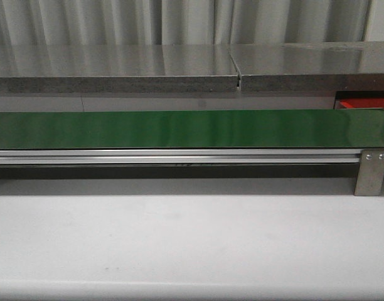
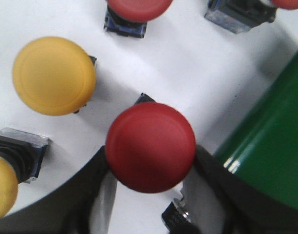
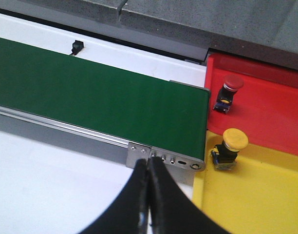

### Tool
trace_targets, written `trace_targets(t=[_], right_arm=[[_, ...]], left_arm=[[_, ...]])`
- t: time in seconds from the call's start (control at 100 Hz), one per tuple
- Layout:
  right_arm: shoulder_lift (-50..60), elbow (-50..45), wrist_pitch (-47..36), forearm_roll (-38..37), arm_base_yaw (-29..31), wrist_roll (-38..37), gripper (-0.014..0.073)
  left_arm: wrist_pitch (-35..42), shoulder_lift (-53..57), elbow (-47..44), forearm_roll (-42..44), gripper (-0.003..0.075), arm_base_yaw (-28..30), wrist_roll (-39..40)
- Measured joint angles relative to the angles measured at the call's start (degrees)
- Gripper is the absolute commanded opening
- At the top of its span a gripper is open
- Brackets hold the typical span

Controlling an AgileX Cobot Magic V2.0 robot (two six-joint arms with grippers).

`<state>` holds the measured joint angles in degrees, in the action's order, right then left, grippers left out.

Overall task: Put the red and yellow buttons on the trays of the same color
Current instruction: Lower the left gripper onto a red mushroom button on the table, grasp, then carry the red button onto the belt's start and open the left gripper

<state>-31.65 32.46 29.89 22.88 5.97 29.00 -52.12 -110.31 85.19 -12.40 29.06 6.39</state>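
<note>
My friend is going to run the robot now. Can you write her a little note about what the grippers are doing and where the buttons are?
Left gripper: fingers closed on a red button, lifted above the white table, beside the green belt.
Right gripper: shut, empty, above the belt's end.
Done: one red button on the red tray, one yellow button on the yellow tray.
Left: the button at the left gripper, a yellow button near it, and others at the edges of the left wrist view.
</note>
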Motion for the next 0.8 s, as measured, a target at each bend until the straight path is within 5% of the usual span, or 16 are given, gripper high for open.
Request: trace_targets(t=[0.27, 0.8], right_arm=[[0.0, 0.0, 0.0, 0.0, 0.0, 0.0, -0.0074], [0.0, 0.0, 0.0, 0.0, 0.0, 0.0, -0.0074]], left_arm=[[-2.0, 6.6, 0.0, 0.6, 0.0198, -0.8, -1.9], [-2.1, 9.9, 0.0, 2.4, 0.0198, -11.9, -3.0]])
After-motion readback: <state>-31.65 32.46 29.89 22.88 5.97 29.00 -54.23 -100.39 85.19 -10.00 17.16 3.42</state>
